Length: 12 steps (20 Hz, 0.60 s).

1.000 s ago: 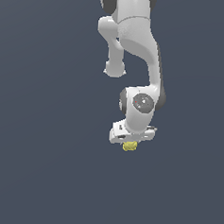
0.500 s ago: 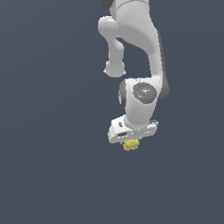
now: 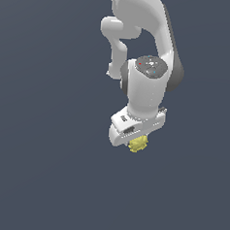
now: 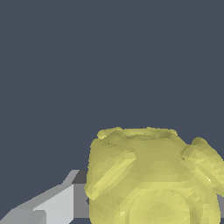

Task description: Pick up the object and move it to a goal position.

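Object (image 3: 138,144): small pale-yellow lump, bumpy all over, tucked right under the white gripper (image 3: 137,138) in the exterior view, peeking out below its lower edge. Fills much of the wrist view (image 4: 151,177), pressed close to the camera, with one grey finger (image 4: 52,205) showing beside it and apparently touching its flank.

Gripper state: looks clamped on the lump, judging by how tightly it sits between the hidden fingertips, though only one finger shows and the actual contact on the far side stays out of sight. No floor contact or shadow visible to tell whether lifted or resting.

Handling, as a judgement: probably light, given how small against the gripper. Looks stiff rather than soft, with no visible squashing where the finger meets it. Knobbly surface should give decent bite, but rounded bumps could let it roll or twist under a pinch off centre. Best hold likely across the widest middle, pads seated on flatter patches between bumps, not on a protruding knob.

Orientation: roughly round, no clear long axis. Slightly broader than tall in the wrist view, flattish on the side away from the camera, one knob jutting out at the side opposite the finger. No discernible front or pointing direction.
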{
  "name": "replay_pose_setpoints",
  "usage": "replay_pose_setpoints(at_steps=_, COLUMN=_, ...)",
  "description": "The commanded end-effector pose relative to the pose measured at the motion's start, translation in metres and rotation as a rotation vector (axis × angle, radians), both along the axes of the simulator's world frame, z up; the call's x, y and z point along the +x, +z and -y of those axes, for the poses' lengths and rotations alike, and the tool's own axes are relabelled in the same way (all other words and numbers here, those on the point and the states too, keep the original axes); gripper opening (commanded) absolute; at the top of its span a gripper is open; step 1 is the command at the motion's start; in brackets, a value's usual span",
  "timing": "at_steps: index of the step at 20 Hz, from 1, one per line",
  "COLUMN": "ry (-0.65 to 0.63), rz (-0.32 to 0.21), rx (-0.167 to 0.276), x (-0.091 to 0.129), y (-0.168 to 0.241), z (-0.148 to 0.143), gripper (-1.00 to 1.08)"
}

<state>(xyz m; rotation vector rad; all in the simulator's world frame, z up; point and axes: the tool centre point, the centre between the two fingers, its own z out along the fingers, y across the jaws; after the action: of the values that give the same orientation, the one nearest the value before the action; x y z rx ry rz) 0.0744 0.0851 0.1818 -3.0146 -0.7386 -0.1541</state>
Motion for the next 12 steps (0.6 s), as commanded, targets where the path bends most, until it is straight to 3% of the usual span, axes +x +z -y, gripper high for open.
replay_pose_setpoints(at_steps=1, ry=0.056, rz=0.016, rx=0.007, x=0.005, y=0.024, z=0.001, gripper=-1.0)
replay_pose_setpoints(at_steps=12, ry=0.3, rz=0.085, rx=0.042, x=0.026, y=0.13, z=0.005, gripper=-1.0)
